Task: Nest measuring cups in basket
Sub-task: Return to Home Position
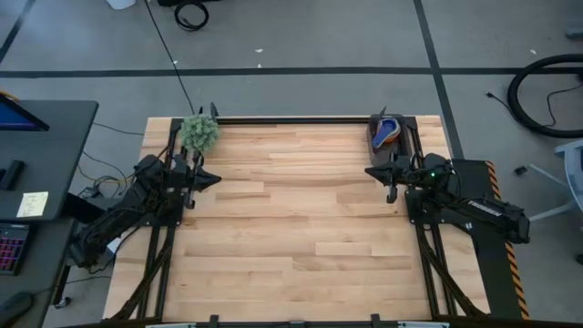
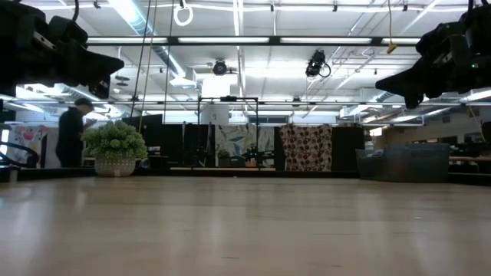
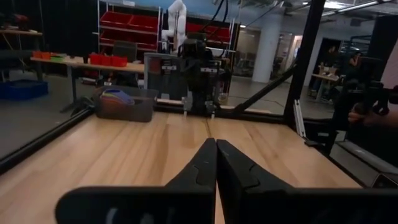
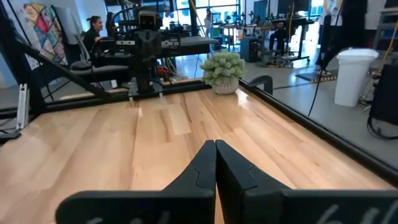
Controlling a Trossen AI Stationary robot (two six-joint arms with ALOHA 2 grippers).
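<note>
The dark grey basket [image 1: 385, 133] stands on the table at its far right corner, and the measuring cups [image 1: 390, 129] lie stacked inside it, blue and orange on top. The left wrist view shows the basket [image 3: 124, 106] with the cups [image 3: 117, 96] peeking above its rim. In the low view the basket [image 2: 406, 162] sits at the right. My left gripper [image 3: 216, 147] is shut and hovers over the table's left side, pointing right. My right gripper [image 4: 215, 148] is shut and hovers at the right side, just near of the basket, pointing left.
A fuzzy green plant ball [image 1: 199, 133] in a pale pot stands at the table's far left corner, close to my left arm. Bare wood lies between the two arms. People show in the room beyond the table.
</note>
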